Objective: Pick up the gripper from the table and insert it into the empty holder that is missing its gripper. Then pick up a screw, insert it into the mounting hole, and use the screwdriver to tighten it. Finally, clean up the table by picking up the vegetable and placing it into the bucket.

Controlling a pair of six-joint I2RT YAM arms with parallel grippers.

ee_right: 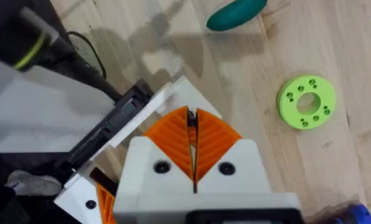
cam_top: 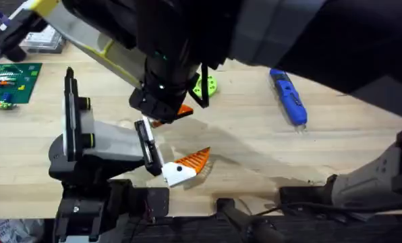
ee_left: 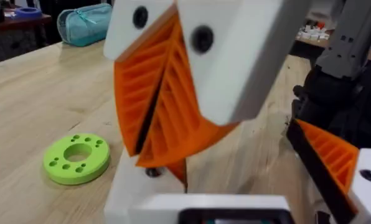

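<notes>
My right gripper (cam_top: 166, 109) (ee_right: 189, 118) points down with its orange pads shut together, over the far end of the gripper body's rail (cam_top: 147, 145). The holder (cam_top: 143, 128) (ee_right: 129, 107) is there. Under that tip in the left wrist view is a white piece with a dark hole and an orange edge (ee_left: 139, 183); it may be the gripper, and I cannot tell if it is gripped. A matching finger (cam_top: 187, 164) (ee_left: 335, 155) sits on the rail's near end. The screwdriver (cam_top: 289, 98) lies at the right. The vegetable (ee_right: 235, 14) lies beyond. Screw and bucket are out of view.
A green ring with holes (cam_top: 204, 86) (ee_left: 78, 158) (ee_right: 307, 101) lies just past the right gripper. A green circuit board (cam_top: 12, 82) and a clear box (cam_top: 42, 42) sit at the far left. The grey gripper body (cam_top: 86, 145) stands at the front left.
</notes>
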